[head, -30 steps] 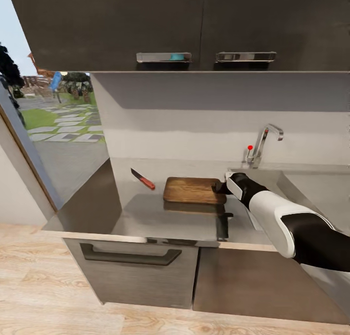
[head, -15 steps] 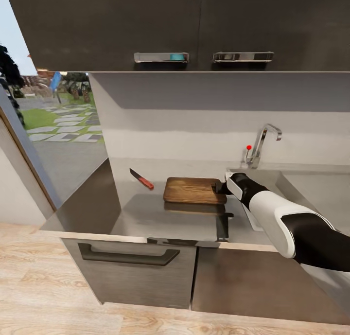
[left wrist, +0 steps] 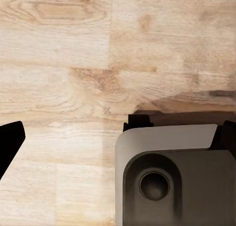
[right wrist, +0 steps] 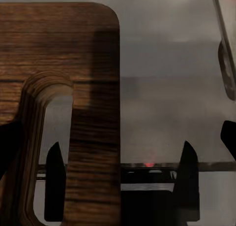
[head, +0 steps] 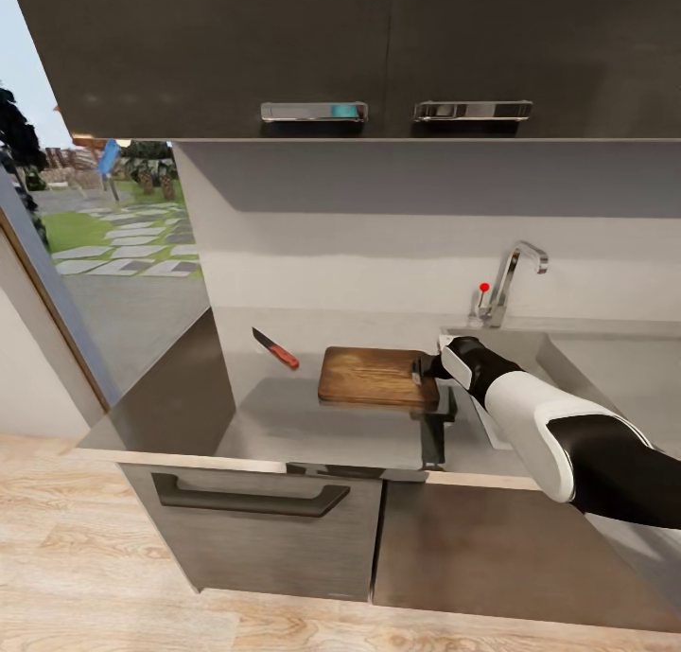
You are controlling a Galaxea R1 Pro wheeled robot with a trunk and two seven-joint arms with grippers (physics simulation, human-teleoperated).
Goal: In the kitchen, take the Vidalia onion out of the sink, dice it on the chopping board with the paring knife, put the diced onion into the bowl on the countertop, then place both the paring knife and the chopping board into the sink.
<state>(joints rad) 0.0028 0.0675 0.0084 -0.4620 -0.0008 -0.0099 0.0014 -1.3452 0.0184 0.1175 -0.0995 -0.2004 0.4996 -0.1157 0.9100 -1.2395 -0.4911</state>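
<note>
One end effector matters here: my right end effector point(head: 423, 368), jaws spread, straddles the slot-handle end of the chopping board point(head: 374, 372). The board lies flat on the surface point(head: 189, 396), long axis running leftward away from me; the sink point(head: 530, 344) sits just right.
</note>
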